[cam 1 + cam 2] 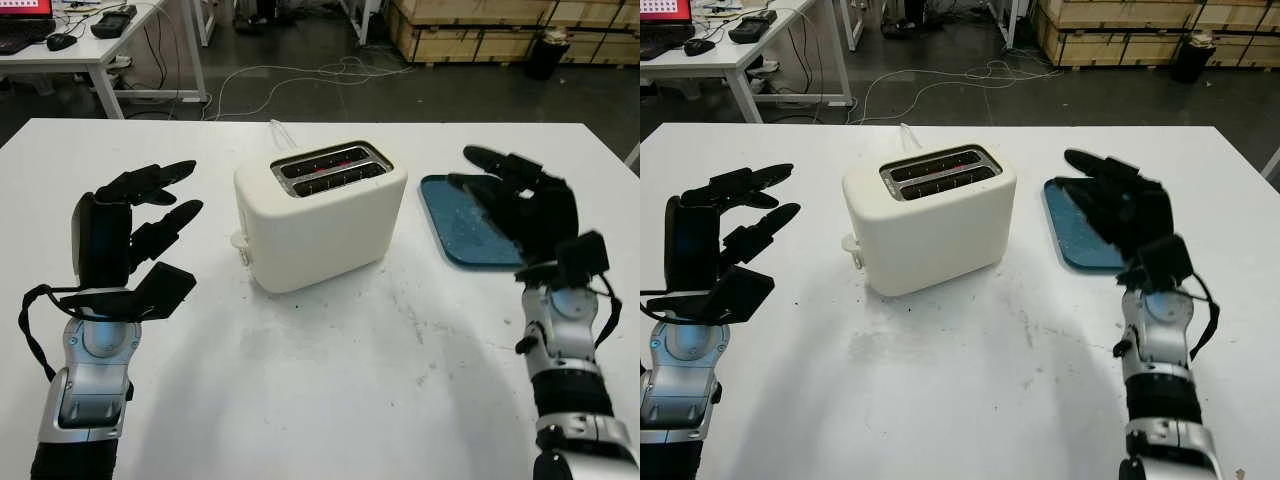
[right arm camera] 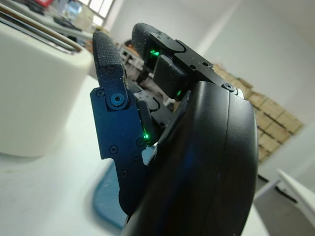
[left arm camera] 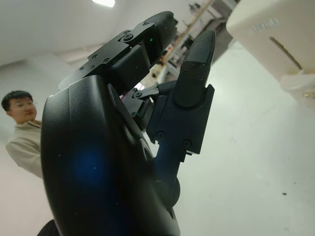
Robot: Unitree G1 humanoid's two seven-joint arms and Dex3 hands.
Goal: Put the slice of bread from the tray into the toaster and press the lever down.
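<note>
A cream two-slot toaster (image 1: 320,215) stands at the middle of the white table (image 1: 330,390). Its slots (image 1: 330,168) look dark with a reddish glow, and I cannot make out bread in them. Its lever (image 1: 240,241) sits low on the end facing my left hand. A blue tray (image 1: 455,225) lies to the toaster's right; the part I see holds no bread. My right hand (image 1: 505,195) is open, raised over the tray's near right part and hiding it. My left hand (image 1: 170,235) is open, held up left of the toaster, apart from it.
A white cord (image 1: 280,132) runs from behind the toaster. Beyond the table's far edge are a desk (image 1: 90,50) with a monitor, cables on the floor and wooden crates (image 1: 500,30). A person (image 3: 19,128) appears in the left wrist view.
</note>
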